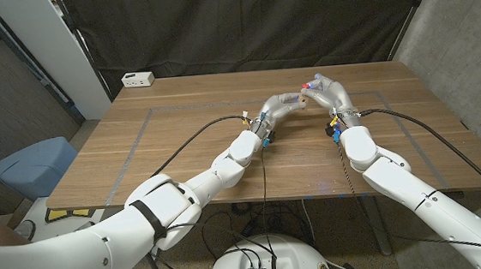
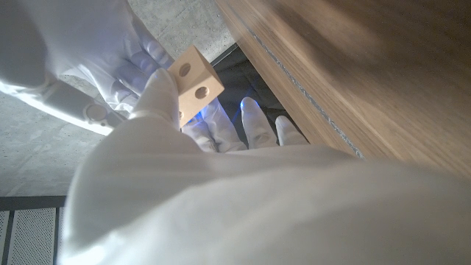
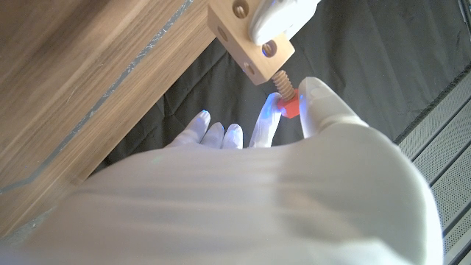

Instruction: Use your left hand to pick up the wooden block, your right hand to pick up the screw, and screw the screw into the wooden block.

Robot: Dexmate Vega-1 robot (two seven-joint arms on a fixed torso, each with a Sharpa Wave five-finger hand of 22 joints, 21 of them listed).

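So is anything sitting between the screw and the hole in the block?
Nothing visible does. In the right wrist view the screw, pinched by the right hand, already has its threaded shaft meeting a hole in the wooden block, which the left hand holds up above the table.

1. From your head camera, the wooden block [image 1: 304, 100] is a small speck between the left hand [image 1: 282, 107] and right hand [image 1: 327, 90]; its holes cannot be made out there.
2. The screw [image 3: 285, 96] is just a small red spot from the head; in your right wrist view its threaded tip is hidden inside the block [image 3: 246, 37].
3. That view's edge cuts off the block's far end.
4. In your left wrist view, your own hand [image 2: 221, 191] covers the block's [image 2: 193, 82] lower part, and the table [image 2: 353, 66] is blurred.
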